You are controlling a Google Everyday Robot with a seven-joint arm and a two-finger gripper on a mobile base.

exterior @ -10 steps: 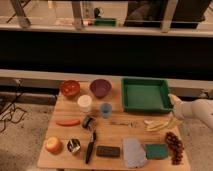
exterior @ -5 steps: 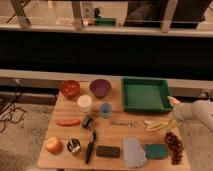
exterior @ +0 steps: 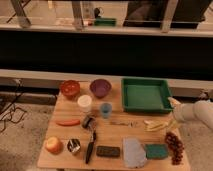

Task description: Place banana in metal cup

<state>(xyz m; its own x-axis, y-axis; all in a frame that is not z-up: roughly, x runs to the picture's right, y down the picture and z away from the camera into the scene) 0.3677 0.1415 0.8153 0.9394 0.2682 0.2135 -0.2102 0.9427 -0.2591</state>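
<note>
The pale yellow banana [exterior: 159,125] lies on the wooden table [exterior: 115,137], right of centre, just in front of the green tray. The small shiny metal cup [exterior: 74,146] stands near the front left corner, between an apple and the black-handled knife. My white arm comes in from the right edge. Its gripper [exterior: 173,104] hovers by the tray's front right corner, a little above and to the right of the banana. It is open and holds nothing.
An orange bowl [exterior: 70,88], a purple bowl [exterior: 100,88] and the green tray [exterior: 146,94] line the back. A white cup [exterior: 84,102], blue cup [exterior: 105,109], carrot [exterior: 67,122], apple [exterior: 53,145], knife [exterior: 90,145], sponges, grey cloth [exterior: 133,152] and grapes [exterior: 174,146] fill the rest.
</note>
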